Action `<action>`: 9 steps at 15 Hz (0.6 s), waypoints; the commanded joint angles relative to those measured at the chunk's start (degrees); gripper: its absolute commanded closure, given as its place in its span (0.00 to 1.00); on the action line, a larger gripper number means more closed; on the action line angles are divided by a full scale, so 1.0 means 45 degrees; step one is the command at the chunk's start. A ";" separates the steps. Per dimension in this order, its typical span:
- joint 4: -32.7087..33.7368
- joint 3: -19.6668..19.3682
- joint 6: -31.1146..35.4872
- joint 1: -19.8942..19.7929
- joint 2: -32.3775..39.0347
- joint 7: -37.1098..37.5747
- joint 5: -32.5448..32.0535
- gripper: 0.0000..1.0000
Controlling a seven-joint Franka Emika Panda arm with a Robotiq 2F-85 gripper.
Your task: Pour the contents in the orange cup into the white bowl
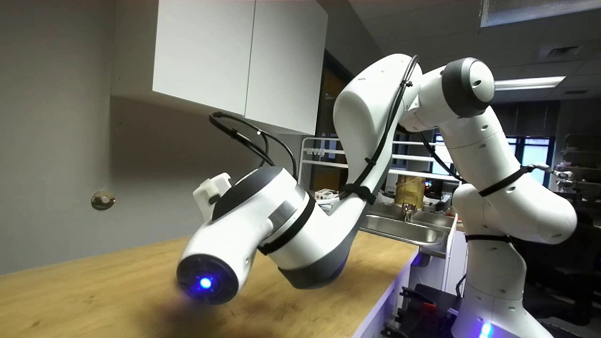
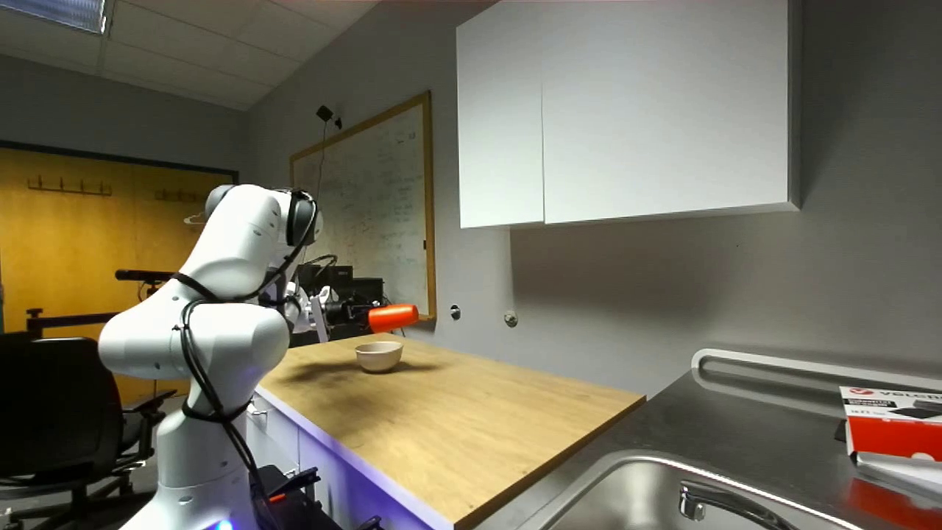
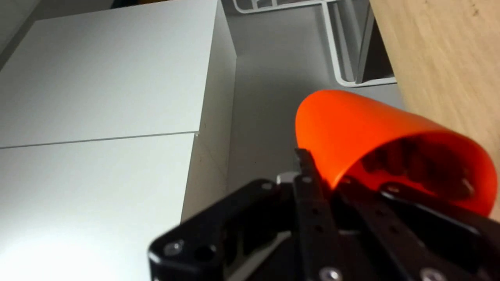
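fingers (image 3: 312, 218) hold orange cup (image 3: 371, 127) tilted; box (image 2: 894, 427) reads "velcr", cut short

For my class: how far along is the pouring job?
Done: the fingers hold the orange cup, raised off the wooden countertop. In hand: the cup is tipped sideways, with what look like dark contents inside. Left: emptying it into the white bowl, whose inside shows too little to check.
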 commanded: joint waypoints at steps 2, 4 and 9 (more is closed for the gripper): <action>0.0282 -0.0196 -0.1034 0.0307 0.0456 -0.0086 -0.0991 0.99; 0.0262 -0.0227 -0.1396 0.0349 0.0589 -0.0164 -0.1477 0.99; 0.0206 -0.0211 -0.2051 0.0347 0.0815 -0.0304 -0.2597 0.99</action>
